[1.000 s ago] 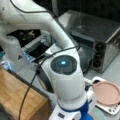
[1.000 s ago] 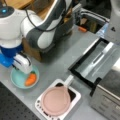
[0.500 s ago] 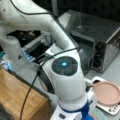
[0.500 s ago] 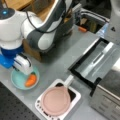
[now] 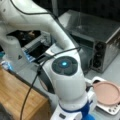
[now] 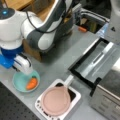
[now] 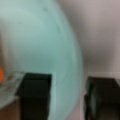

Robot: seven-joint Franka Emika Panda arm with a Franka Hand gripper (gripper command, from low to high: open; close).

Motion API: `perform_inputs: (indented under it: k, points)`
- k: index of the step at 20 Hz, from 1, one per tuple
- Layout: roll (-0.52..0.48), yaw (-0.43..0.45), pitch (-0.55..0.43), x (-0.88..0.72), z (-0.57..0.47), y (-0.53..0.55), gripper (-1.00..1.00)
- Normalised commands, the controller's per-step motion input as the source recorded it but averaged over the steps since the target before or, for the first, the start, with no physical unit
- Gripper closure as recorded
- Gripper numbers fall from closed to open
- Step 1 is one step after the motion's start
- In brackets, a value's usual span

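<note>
Setting: grey metal table (image 6: 62,57) with a wooden block at its edge and dark shelving behind.
Gripper: the gripper (image 6: 25,71) hangs low over the teal bowl (image 6: 20,81), at about 12 o'clock from the bowl's middle in a front view; in the wrist view its two dark fingers (image 7: 35,92) stand apart, one over the bowl's inside and one outside the rim, so the rim (image 7: 75,65) runs between them with nothing clamped.
Bowl: sits at the table's near corner, at 9 o'clock from the pink plate (image 6: 55,101).
Carrot: an orange carrot (image 6: 31,83) lies loose inside the bowl, toward its 3 o'clock side, just beside the gripper; only an orange sliver shows at the wrist view's left edge.
Plate: rests on a white square electric cooktop.
Oven: a toaster oven (image 5: 100,35) with its door (image 6: 92,62) dropped open, at 2 o'clock from the plate.
Writing: none readable; only a blue light (image 5: 64,63) on the arm.
</note>
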Motion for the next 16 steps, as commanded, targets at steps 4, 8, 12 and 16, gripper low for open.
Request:
perform_inputs:
  k: [4, 8, 12, 16]
  points:
    - [-0.156, 0.082, 0.123, 0.25, 0.07, 0.01, -1.00]
    - [-0.157, 0.093, 0.126, 0.23, 0.10, 0.00, -1.00]
    - [-0.152, 0.094, 0.121, 0.21, 0.10, 0.02, -1.00]
    - [-0.153, 0.092, 0.120, 0.20, 0.10, 0.04, -1.00]
